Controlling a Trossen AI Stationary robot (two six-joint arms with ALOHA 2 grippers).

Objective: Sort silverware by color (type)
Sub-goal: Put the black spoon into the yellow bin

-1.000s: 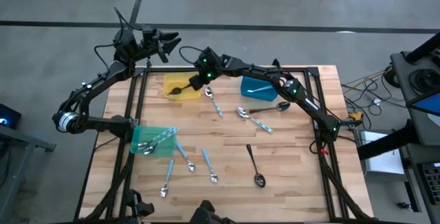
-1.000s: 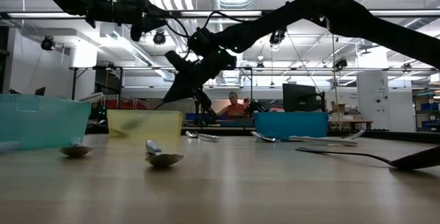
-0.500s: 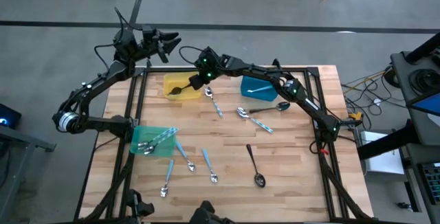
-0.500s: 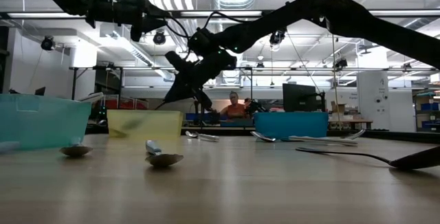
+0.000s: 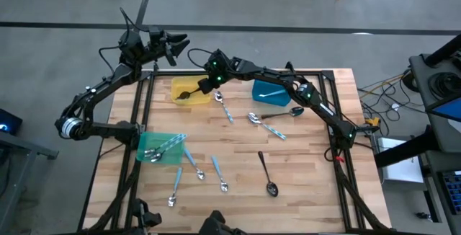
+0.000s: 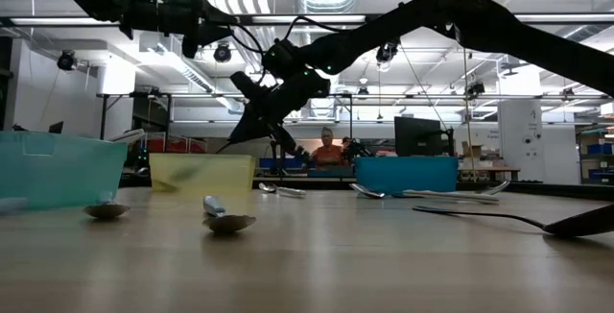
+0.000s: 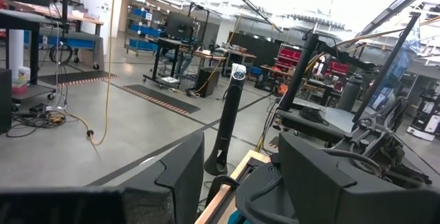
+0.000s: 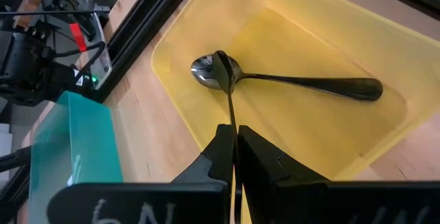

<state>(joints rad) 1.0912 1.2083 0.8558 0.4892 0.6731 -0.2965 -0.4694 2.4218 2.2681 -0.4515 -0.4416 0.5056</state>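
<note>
My right gripper [image 8: 232, 138] [image 5: 204, 85] hangs over the yellow bin [image 5: 177, 83] [image 8: 172, 90], shut on a dark spoon [image 8: 226, 93]. That spoon's bowl [image 8: 220, 64] points down over a second dark spoon [image 8: 309, 84] lying flat on the bin floor. My left gripper [image 7: 234, 183] [image 5: 171, 47] is open, raised beyond the table's far left corner and facing the room. Loose blue-handled spoons [image 5: 225, 107] [image 5: 268, 125] [image 5: 191, 161] and dark spoons [image 5: 281, 114] [image 5: 266, 173] lie flat on the table. My right gripper pinches the dark spoon's thin handle [image 8: 232, 119] between its two fingers, slanting down from above and from the table's right. The spoon runs on past the fingertips along their line, bowl end lowest over the yellow bin. Whether that bowl touches the lying spoon, I cannot tell.
The blue bin [image 5: 271, 99] at the far middle holds a silver spoon. The green bin [image 5: 142, 143] at the left edge holds blue-handled spoons. More spoons [image 5: 218, 173] [image 5: 175, 188] lie near the near edge. Black frame rails run along the table's sides.
</note>
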